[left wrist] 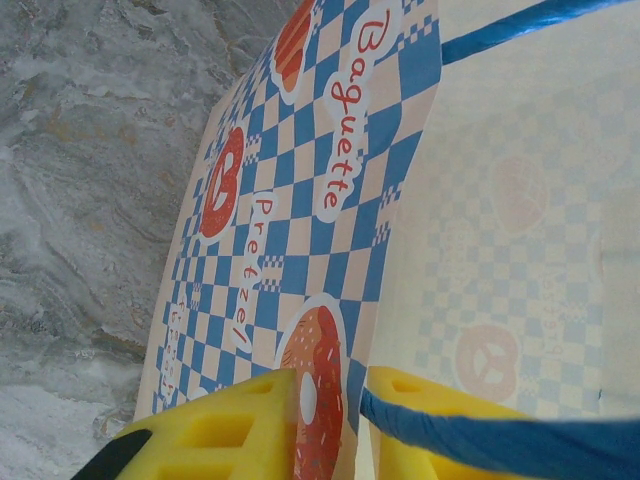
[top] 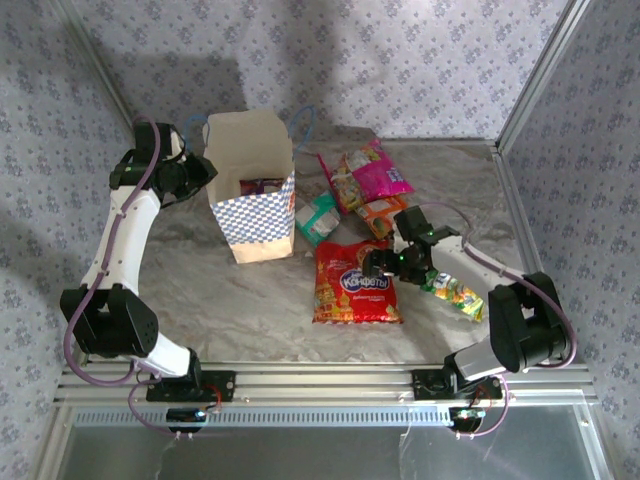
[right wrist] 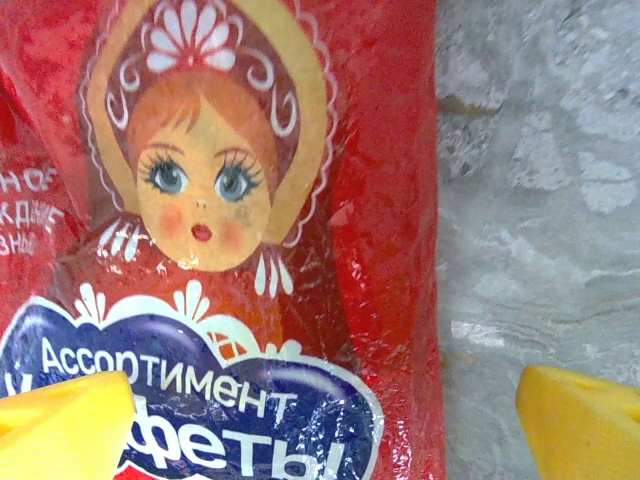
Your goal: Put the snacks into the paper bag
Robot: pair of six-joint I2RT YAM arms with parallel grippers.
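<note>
— Where does our paper bag (top: 255, 215) stand?
— Upright, toward the far left corner of the table (top: 250, 300). Our left gripper (left wrist: 350, 400) pinches its wall at the rim.
— And our right gripper (right wrist: 320, 405)?
— Jaws spread wide, just above the large red packet (top: 355, 285). That lies flat, nearer the near edge. Most of the other snacks (top: 378, 172) lie behind it, toward the far edge.
</note>
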